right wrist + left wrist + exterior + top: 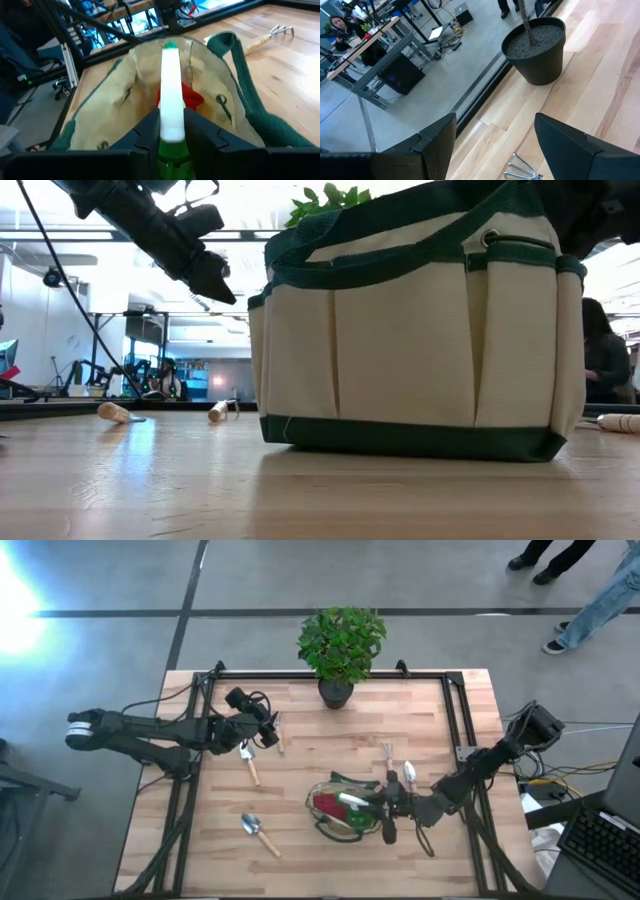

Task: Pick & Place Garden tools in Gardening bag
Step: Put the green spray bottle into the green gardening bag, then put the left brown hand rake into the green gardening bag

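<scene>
Your right gripper (172, 132) was clamped on the spray bottle (170, 87), fingers pressed against both its sides. The bottle's long axis ran horizontally in the high view, its far end pointing left over the open gardening bag (345, 808) at lower centre, above a red piece (192, 97) inside. Your left gripper (495, 137) hung spread open and empty, left of centre, above a hand fork (522, 169).

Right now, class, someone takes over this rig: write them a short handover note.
Right gripper: jaws shut on the green spray bottle, held over the open gardening bag.
Left gripper: jaws open, empty, above a hand fork near the plant pot.
Done: a red piece lies in the bag.
Left: release the bottle; bag the trowels and forks on the table.
</scene>
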